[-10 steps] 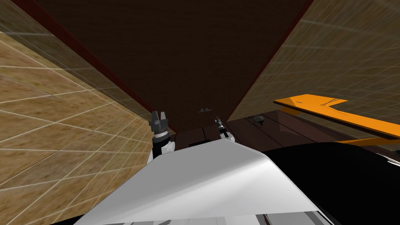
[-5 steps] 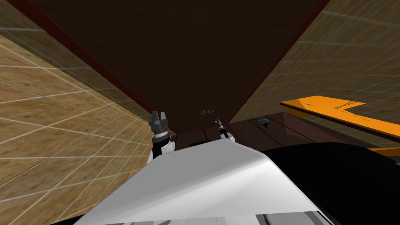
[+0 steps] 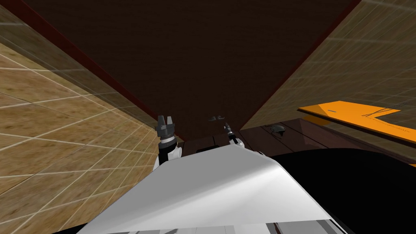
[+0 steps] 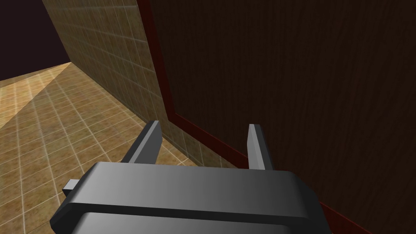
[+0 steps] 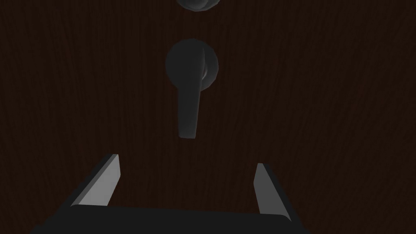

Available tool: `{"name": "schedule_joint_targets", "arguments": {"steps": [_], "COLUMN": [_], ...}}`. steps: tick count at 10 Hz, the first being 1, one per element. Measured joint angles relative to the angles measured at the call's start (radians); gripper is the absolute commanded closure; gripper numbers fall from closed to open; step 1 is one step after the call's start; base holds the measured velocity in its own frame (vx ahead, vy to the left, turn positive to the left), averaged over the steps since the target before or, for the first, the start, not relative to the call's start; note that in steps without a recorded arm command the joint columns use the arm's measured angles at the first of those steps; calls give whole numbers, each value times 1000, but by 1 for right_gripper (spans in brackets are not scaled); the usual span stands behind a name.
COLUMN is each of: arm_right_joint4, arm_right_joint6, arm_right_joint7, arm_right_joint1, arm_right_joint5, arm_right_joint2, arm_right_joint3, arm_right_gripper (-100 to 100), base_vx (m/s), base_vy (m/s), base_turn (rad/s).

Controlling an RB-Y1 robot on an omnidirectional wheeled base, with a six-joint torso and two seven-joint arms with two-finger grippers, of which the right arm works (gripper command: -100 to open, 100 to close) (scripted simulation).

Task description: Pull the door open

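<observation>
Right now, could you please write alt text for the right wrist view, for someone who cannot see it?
A dark lever handle on a round base sits on a dark brown wood-grain door, its lever pointing toward the right gripper, whose open fingers do not touch it.

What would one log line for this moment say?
phase: pre-grasp | right gripper: open, aimed at lever handle, not touching | left gripper: open, beside door

tan tiled wall (image 4: 109,61), tan tiled floor (image 4: 61,134), dark planks (image 3: 308,136), orange panel (image 3: 357,115) right
</observation>
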Motion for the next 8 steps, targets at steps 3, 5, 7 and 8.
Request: {"name": "schedule_joint_targets", "arguments": {"steps": [3, 5, 7, 8], "arm_right_joint4": [69, 47, 58, 54], "arm_right_joint6": [-22, -9, -1, 5], "arm_right_joint7": [20, 19, 24, 27], "arm_right_joint1": [-8, 9, 25, 34], "arm_right_joint5": [-25, -31, -52, -63], "arm_right_joint2": [-20, -29, -47, -58], "arm_right_joint3": [-42, -52, -84, -102], "arm_right_gripper": [-100, -100, -100, -100], "base_vx": [-26, -16, 0, 13], "base_vy": [-22, -12, -30, -45], "base_turn": [77, 64, 119, 151]}}
